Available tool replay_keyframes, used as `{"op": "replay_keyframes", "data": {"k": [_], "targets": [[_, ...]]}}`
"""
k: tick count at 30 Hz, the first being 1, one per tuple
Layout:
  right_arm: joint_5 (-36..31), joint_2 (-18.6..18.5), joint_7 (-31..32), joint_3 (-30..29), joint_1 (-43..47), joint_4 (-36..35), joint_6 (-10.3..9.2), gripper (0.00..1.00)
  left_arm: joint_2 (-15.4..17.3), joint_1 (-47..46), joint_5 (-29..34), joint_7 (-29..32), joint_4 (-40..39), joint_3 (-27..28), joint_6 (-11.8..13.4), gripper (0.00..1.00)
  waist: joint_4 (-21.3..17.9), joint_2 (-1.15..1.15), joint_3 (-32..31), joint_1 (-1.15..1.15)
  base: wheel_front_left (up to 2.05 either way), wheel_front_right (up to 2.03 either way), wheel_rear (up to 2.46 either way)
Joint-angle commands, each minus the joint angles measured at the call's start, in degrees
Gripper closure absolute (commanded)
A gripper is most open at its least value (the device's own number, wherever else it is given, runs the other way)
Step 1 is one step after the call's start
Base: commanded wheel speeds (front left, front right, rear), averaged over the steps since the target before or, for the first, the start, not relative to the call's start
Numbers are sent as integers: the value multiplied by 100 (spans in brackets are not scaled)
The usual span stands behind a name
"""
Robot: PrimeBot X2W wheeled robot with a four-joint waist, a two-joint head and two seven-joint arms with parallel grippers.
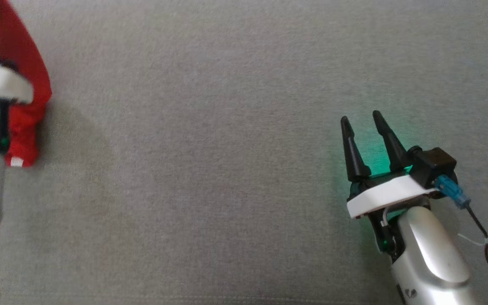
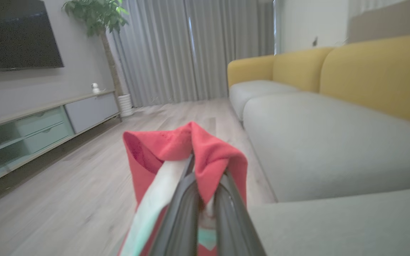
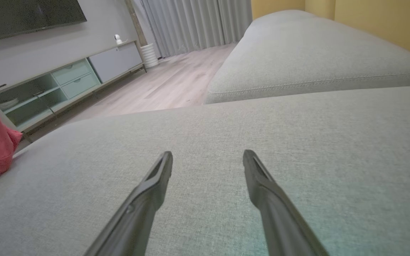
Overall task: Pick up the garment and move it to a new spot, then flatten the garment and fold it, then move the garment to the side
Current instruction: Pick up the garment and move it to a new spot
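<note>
At left edge, red garment [image 1: 26, 123] — cropped — shrouds clamped left tool [image 2: 206, 179].

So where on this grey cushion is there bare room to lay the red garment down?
The grey cushion is bare across its middle, between the red garment at the left edge and the open right hand. Crowded only at far left, where the left hand grips the garment.

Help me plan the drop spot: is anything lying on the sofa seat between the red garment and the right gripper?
Nothing visible does. The red garment is pinched in the shut left gripper, and the grey sofa seat between it and the open right gripper is bare fabric.
</note>
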Motion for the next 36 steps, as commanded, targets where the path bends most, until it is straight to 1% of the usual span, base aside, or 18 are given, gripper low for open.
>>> {"op": "replay_keyframes", "data": {"k": [1,3,6,8,12,15,18,20,22,23,24,29,31,33,34,36], "targets": [[83,14,-56,178,91,-142,39,0,178,-292,-164,-62,-386,51,10,100,-205,0,-203,0,0,0,0],[182,14,-56,230,119,-152,39,0,-11,-380,-421,-65,-796,-67,10,100,-368,0,-313,0,0,0,0],[299,14,-56,274,179,-159,39,0,-254,-428,-583,-67,-1326,-465,10,100,-633,0,-464,0,0,0,0],[361,14,-56,291,221,-162,39,0,-434,-437,-647,-66,-1572,-756,10,100,-822,0,-544,0,0,0,0],[481,14,-56,336,264,-194,39,0,-947,-369,-1098,-32,-1888,-1140,10,100,-1266,0,-655,0,0,0,0],[524,14,-56,399,275,-214,39,0,-1243,-307,-1351,-23,-1995,-1441,10,100,-1597,0,-693,0,0,0,0],[548,14,-56,417,292,-224,39,0,-1535,-212,-1502,-33,-1979,-1735,10,100,-1839,0,-687,0,0,0,0],[557,14,-56,416,305,-223,39,0,-1693,-108,-1546,-43,-1864,-1867,10,100,-1940,0,-679,0,0,0,0],[558,14,-56,406,318,-216,39,0,-1785,20,-1458,-55,-1693,-1962,10,100,-1980,0,-672,0,0,0,0],[568,14,-56,393,322,-213,39,0,-1826,119,-1422,-59,-1588,-2002,10,55,-1985,0,-672,0,0,0,0],[577,14,-56,377,330,-211,39,0,-1861,235,-1409,-63,-1480,-2016,10,0,-1977,0,-679,0,0,0,0],[581,14,-56,229,393,-229,39,0,-1931,1075,-1064,-68,-1349,-1719,109,0,-1731,0,-784,0,0,0,0],[575,14,-56,200,420,-240,39,0,-1911,1524,-951,-68,-1373,-1412,175,0,-1609,0,-851,0,0,0,0],[544,14,-56,147,443,-236,39,0,-1875,1994,-825,-69,-1469,-993,288,0,-1464,0,-946,0,0,0,0],[544,14,-56,147,443,-236,39,0,-1875,1994,-825,-69,-1469,-993,288,0,-1464,0,-946,0,0,0,0],[525,14,-56,70,477,-224,39,0,-1804,2461,-551,-69,-1627,-633,384,0,-1314,0,-1046,0,0,0,0]]}}
